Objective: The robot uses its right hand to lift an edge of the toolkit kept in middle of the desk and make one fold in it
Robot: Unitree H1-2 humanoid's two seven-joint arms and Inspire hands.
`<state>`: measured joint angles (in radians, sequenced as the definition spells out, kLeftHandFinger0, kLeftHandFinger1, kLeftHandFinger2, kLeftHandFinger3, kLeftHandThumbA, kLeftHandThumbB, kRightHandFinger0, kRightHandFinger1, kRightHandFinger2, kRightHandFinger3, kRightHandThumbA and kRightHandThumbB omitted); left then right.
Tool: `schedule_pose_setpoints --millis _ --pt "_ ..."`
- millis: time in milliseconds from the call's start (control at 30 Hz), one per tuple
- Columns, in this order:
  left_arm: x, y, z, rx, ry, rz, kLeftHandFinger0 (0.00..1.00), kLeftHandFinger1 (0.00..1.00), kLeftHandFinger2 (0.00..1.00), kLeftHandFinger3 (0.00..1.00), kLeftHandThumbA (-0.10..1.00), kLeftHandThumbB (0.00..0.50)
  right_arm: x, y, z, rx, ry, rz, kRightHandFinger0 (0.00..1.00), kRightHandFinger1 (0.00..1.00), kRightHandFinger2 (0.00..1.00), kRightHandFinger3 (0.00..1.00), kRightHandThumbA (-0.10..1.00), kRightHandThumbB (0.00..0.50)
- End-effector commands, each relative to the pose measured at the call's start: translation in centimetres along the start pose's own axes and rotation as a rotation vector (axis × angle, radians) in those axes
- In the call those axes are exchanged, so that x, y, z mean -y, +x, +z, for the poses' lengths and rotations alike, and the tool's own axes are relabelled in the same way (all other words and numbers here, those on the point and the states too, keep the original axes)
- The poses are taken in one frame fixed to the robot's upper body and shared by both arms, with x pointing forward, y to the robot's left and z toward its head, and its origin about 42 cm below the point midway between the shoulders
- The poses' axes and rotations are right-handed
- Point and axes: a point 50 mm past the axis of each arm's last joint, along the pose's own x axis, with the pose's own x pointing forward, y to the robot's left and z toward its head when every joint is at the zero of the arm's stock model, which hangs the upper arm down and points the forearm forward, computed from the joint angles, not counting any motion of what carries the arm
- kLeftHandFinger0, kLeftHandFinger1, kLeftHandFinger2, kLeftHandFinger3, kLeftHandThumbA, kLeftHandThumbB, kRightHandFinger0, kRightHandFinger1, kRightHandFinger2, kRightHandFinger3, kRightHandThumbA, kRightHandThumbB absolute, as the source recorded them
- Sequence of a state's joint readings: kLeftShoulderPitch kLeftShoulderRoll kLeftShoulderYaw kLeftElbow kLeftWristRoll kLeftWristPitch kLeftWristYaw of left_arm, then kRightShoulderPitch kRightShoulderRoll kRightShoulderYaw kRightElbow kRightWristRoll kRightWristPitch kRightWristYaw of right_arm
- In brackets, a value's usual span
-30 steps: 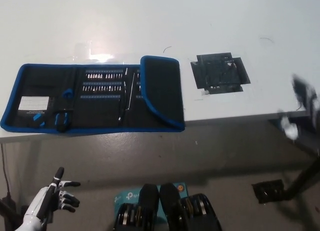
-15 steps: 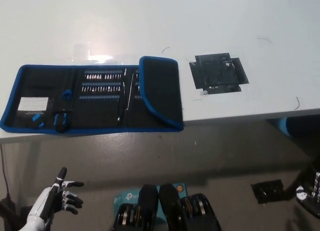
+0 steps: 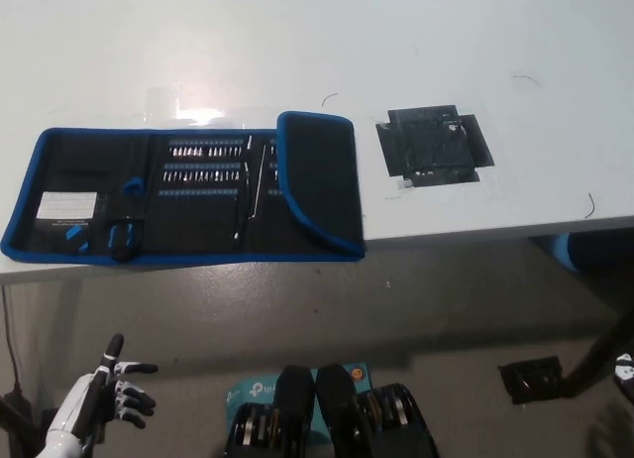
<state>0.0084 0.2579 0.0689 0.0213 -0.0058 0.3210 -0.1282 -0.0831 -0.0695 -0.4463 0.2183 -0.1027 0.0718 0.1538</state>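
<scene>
Lying flat along the near edge of the white desk [image 3: 446, 42]: one toolkit [image 3: 183, 195], black with blue trim, its right flap [image 3: 319, 180] already folded over onto the bit rows, the left panel spread open. Beside the toolkit to the right, apart from it: a black taped patch [image 3: 434, 145] on the desk. Beyond the toolkit, bare desk surface. Below the toolkit's left end, off the desk: white left hand [image 3: 104, 391], empty, fingers apart. Right hand barely visible at the lower right corner; state cannot be told.
</scene>
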Motion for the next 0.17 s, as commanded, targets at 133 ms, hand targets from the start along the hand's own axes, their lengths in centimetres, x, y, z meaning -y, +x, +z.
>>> schedule_pose_setpoints --millis 133 --pt "-0.69 -0.03 0.87 0.059 0.017 0.035 0.41 0.42 0.36 0.59 1.00 0.497 0.87 0.73 1.59 0.047 0.008 -0.035 0.70 0.81 0.90 0.96 0.22 0.166"
